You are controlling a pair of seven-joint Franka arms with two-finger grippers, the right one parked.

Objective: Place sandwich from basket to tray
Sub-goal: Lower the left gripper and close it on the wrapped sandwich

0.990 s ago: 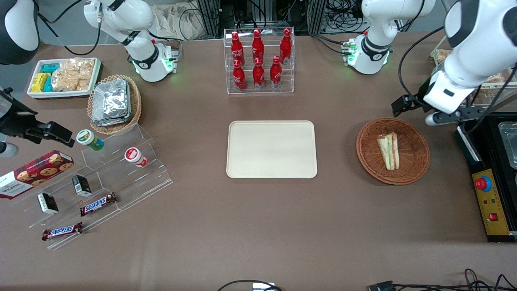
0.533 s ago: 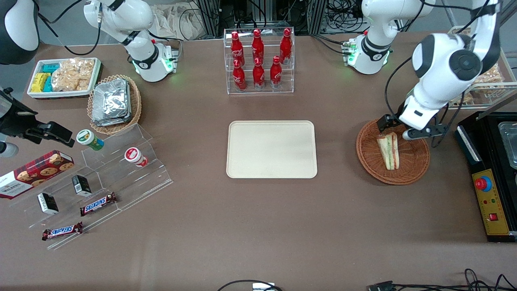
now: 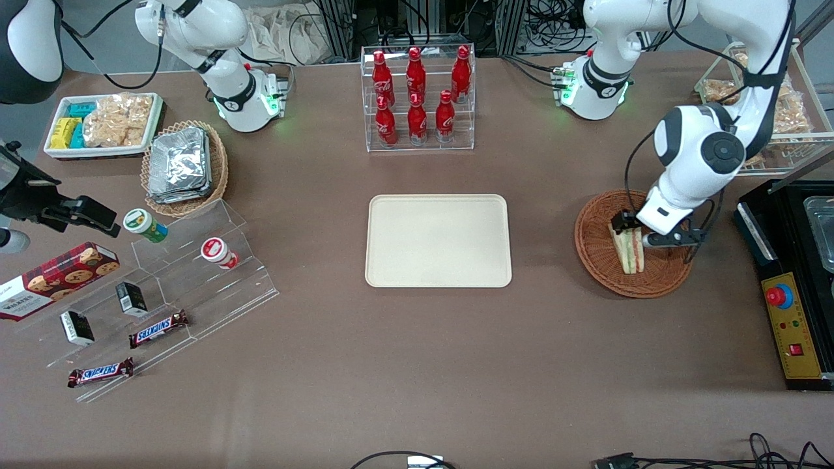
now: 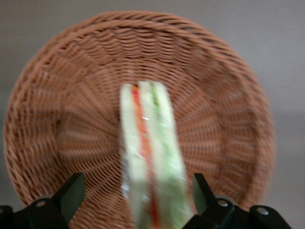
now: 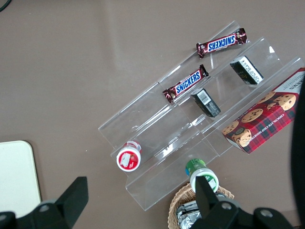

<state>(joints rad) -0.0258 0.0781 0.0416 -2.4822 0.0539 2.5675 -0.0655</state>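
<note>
Front view gives us the brown tabletop point(image 3: 417, 365) first, with the cream-beige tray point(image 3: 438, 240) lying flat near its middle, rounded at the corners and low at the rim. Toward the working arm's end of the tabletop sits the round reddish-brown wicker basket point(image 3: 633, 243), well apart from the tray; in the left wrist view the basket point(image 4: 71, 119) shows its woven coils circling in to the floor.

In the basket lies the sandwich point(image 3: 627, 249), a narrow wedge of pale bread with a red stripe and a green stripe running along its length. In the front view we see its long axis running from farther off to nearer the camera, across the basket's floor. In the left wrist view the sandwich point(image 4: 150, 157) is somewhat blurred.

The end effector point(image 3: 631, 229) is above the basket, over the end of the sandwich farther from the front camera. In the left wrist view we see the end effector point(image 4: 136, 195) spread wide, one finger point(image 4: 71, 195) on each side of the sandwich with wicker showing between each finger and the bread, holding nothing.
</note>
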